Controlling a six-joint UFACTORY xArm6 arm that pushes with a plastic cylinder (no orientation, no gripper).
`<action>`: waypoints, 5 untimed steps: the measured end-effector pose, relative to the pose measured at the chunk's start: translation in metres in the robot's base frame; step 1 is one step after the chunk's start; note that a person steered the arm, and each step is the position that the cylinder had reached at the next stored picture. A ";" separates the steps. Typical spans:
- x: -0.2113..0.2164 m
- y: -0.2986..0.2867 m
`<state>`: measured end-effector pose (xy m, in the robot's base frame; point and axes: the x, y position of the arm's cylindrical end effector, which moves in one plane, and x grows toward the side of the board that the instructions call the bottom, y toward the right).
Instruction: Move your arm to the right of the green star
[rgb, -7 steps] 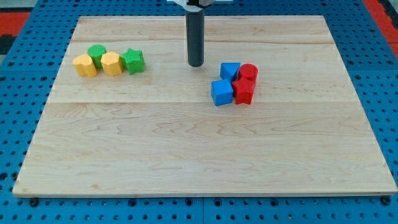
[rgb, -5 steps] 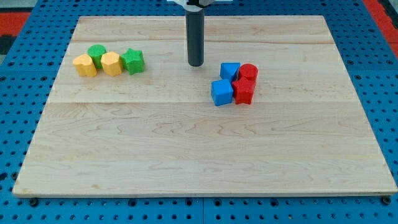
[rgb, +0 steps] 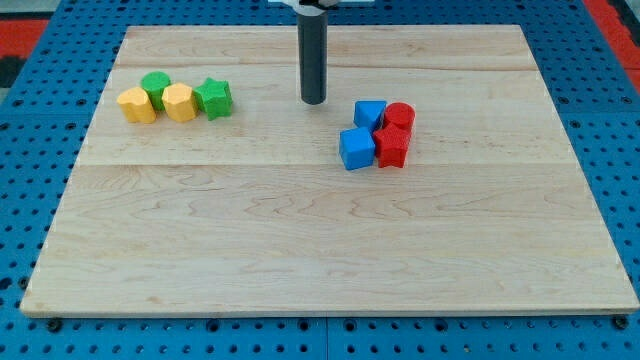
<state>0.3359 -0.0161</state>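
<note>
The green star (rgb: 214, 98) lies near the view's upper left on the wooden board (rgb: 320, 250), at the right end of a row of blocks. My tip (rgb: 313, 101) rests on the board well to the right of the star, at about the same height in the view, with a clear gap between them. The dark rod rises straight up from the tip to the view's top.
Left of the star sit a yellow block (rgb: 179, 102), a green round block (rgb: 155, 86) and another yellow block (rgb: 137, 105). Right of my tip is a cluster: two blue blocks (rgb: 369, 114) (rgb: 356, 148) and two red blocks (rgb: 399, 116) (rgb: 391, 146).
My tip has edged very slightly to the left and up the view. No block has moved.
</note>
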 end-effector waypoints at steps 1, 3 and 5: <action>-0.001 -0.004; -0.001 0.000; 0.001 -0.008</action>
